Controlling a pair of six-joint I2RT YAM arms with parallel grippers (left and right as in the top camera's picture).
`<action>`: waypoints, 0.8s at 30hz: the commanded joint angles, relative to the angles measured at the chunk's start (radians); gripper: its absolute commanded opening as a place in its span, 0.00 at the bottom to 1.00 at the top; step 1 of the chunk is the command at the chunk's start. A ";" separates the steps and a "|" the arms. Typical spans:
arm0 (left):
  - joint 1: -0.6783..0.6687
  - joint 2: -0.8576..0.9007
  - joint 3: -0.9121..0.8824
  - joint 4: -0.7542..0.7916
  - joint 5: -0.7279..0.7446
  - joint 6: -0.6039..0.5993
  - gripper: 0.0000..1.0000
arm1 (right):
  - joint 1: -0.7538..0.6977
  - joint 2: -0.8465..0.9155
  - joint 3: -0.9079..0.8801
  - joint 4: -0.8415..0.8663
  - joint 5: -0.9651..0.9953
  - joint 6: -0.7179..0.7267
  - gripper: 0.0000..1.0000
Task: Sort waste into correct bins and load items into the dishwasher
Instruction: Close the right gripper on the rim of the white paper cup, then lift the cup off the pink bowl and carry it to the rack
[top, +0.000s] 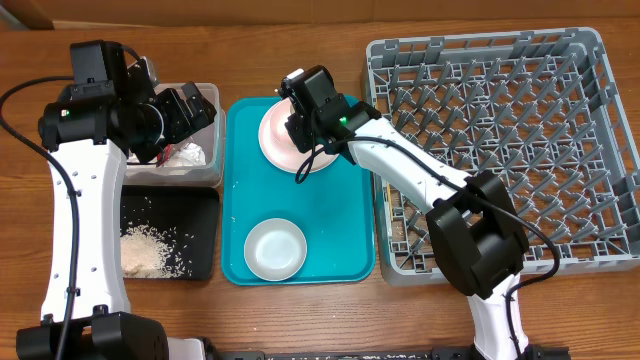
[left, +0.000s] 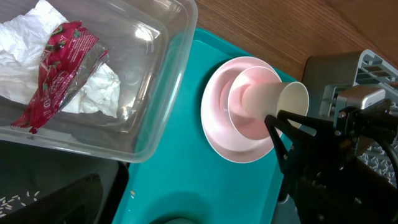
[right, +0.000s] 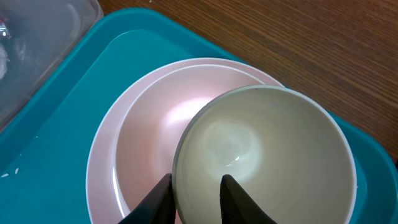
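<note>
From overhead, the brown wooden table (top: 330, 312) is filling the whole view, its grain running side to side. The grey dish rack (top: 560, 130) is sitting at the right end and the teal tray (top: 340, 220) is lying in the middle. At the left, the clear tub (top: 217, 150) is lying farther back and the black tray (top: 200, 215) nearer, with rice grains (top: 150, 250) spread in it. A whitish-grey bowl (top: 275, 249) is resting on the near half of the teal tray. My right gripper (top: 300, 122) is reaching over the pink plate (top: 272, 138) at the tray's far end. My left gripper (top: 190, 108) is hanging above the tub, and its fingers are wide apart. In my left wrist view, the paper napkin (left: 93, 87) and the red wrapper (left: 59, 71) are lying inside the tub, the wrapper on top. Beside the tub, on the teal tray, the pale pink bowl (left: 249, 127) is sitting on the plate. The cream cup (left: 273, 99) is tipping sideways over the bowl, its mouth toward my right gripper. In my right wrist view, my part-open fingers are straddling the cup's rim, one finger outside the wall and one inside, not yet closed on it above the bowl. Bare wood grain is showing beyond the tray's far edge.
</note>
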 joint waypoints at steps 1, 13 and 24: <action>0.003 0.002 0.010 0.001 0.010 0.011 1.00 | -0.007 0.003 -0.002 -0.002 0.012 -0.004 0.25; 0.003 0.002 0.010 0.001 0.010 0.011 1.00 | -0.007 0.002 0.000 -0.003 0.012 -0.004 0.04; 0.003 0.002 0.010 0.001 0.010 0.011 1.00 | -0.007 -0.121 0.048 -0.010 -0.023 -0.005 0.04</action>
